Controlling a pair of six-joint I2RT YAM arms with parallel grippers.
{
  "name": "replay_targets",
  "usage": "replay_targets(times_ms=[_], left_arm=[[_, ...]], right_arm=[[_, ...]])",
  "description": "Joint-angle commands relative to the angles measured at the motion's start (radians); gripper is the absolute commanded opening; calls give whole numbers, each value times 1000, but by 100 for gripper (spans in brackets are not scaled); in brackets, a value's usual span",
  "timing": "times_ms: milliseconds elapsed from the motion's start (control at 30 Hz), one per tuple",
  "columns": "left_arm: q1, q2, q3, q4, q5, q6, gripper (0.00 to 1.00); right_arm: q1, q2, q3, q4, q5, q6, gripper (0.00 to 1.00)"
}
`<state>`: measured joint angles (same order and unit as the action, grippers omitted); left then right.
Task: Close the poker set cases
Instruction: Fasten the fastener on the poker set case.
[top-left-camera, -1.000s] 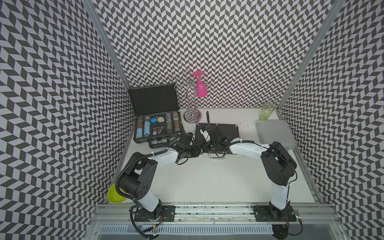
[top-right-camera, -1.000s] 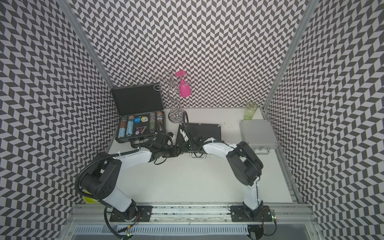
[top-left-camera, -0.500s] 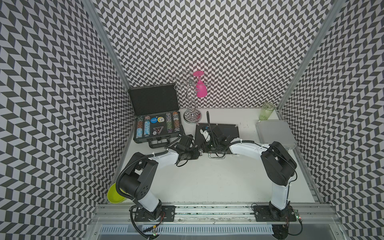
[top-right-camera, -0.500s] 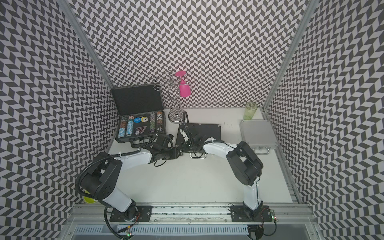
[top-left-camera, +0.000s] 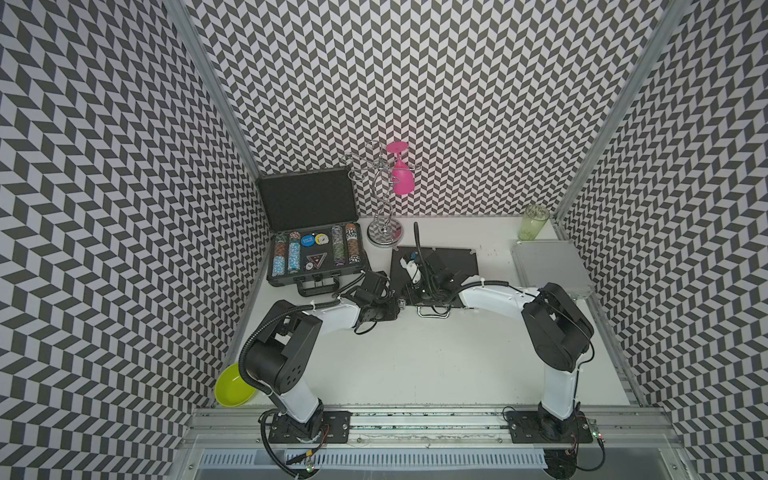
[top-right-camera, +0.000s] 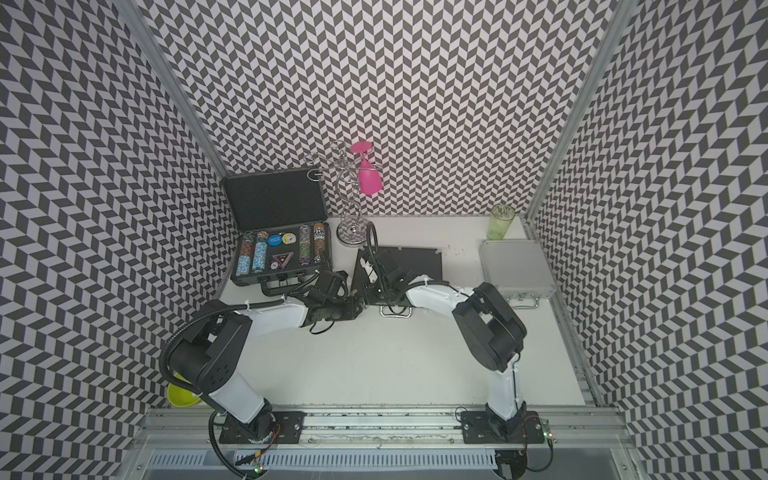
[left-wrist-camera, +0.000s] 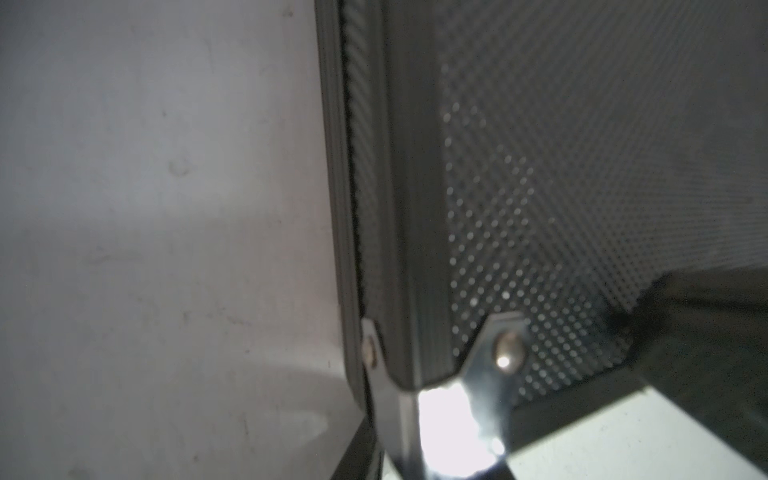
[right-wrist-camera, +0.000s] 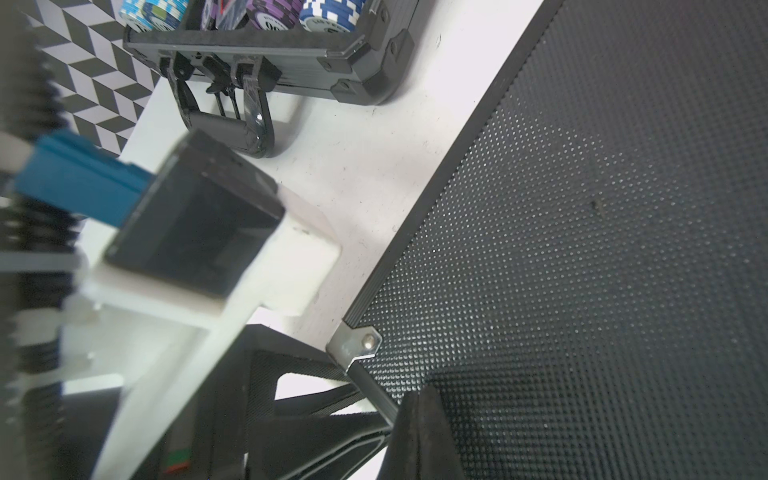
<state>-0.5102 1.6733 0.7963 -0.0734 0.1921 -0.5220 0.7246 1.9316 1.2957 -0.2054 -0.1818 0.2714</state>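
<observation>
Little has shifted in the last second beyond the left gripper (top-left-camera: 395, 306), its jaws partly open, edging slightly lower at the lower-left corner of the flat black case (top-left-camera: 457, 258), shut at centre frame, while the right gripper (top-left-camera: 417, 289) rests, jaws together, on its lid.

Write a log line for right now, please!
grey case: open | black case: lid down | silver case: shut | right fingers: shut, on black case | left arm: at its corner

white table (top-left-camera: 415, 365), grey case (top-left-camera: 307, 201), black case (top-left-camera: 457, 262), silver case (top-left-camera: 548, 266), rack (top-left-camera: 384, 235), cup (top-left-camera: 533, 222), yellow bowl (top-left-camera: 232, 386)
</observation>
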Motion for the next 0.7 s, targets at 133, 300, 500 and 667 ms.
replay_targets(times_ms=[133,300,500,667], left_arm=[[-10,50,4,-19,-95,-33,31],[-11,46,-4,-37,-203,-32,25],[-13,77,-17,5,-218,-35,20],[-18,54,-22,-6,-182,-43,20]], right_arm=[[-14,50,-71,-188,44,-3,4],[-14,46,-76,-184,38,-3,5],[-14,44,-79,-177,27,0,4],[-16,50,-84,-175,30,-3,4]])
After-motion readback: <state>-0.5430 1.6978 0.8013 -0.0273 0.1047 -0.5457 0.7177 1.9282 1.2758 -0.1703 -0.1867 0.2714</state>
